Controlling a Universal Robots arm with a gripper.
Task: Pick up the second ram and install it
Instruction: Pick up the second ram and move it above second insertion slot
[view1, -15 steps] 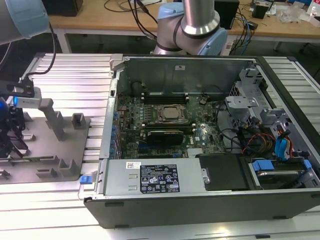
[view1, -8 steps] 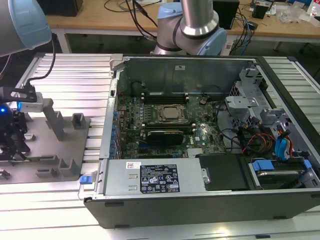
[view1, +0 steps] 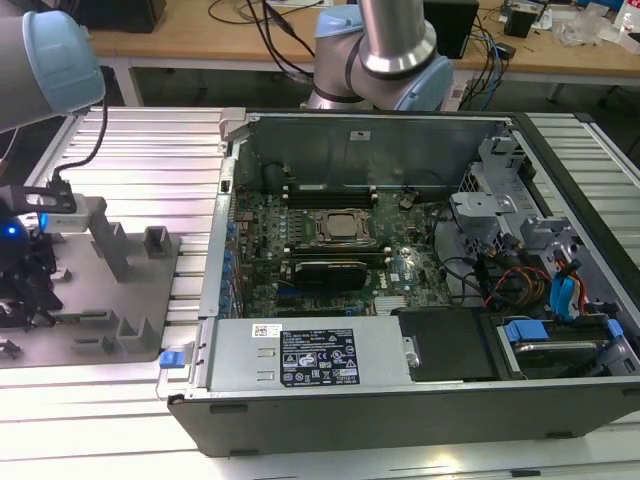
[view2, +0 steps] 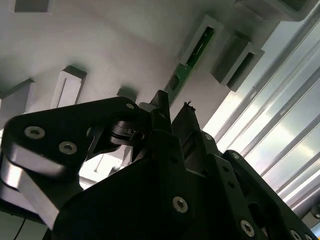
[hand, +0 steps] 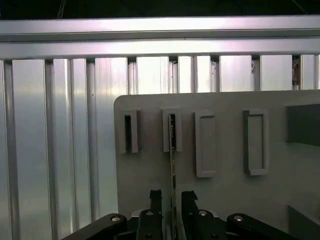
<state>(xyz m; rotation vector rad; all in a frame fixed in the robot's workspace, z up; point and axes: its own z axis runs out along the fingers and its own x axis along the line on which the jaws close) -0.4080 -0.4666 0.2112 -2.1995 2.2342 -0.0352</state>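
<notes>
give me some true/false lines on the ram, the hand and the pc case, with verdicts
1. The second ram stands on edge in a holder on the gray plate. True.
2. The hand has the ram raised over the computer case. False: the ram sits in its holder on the plate.
3. The hand straddles the ram, one finger on each side. True.
4. The case's side is closed. False: it is open, with the motherboard exposed.
5. The plate lies at the exterior view's right of the case. False: at its left.
</notes>
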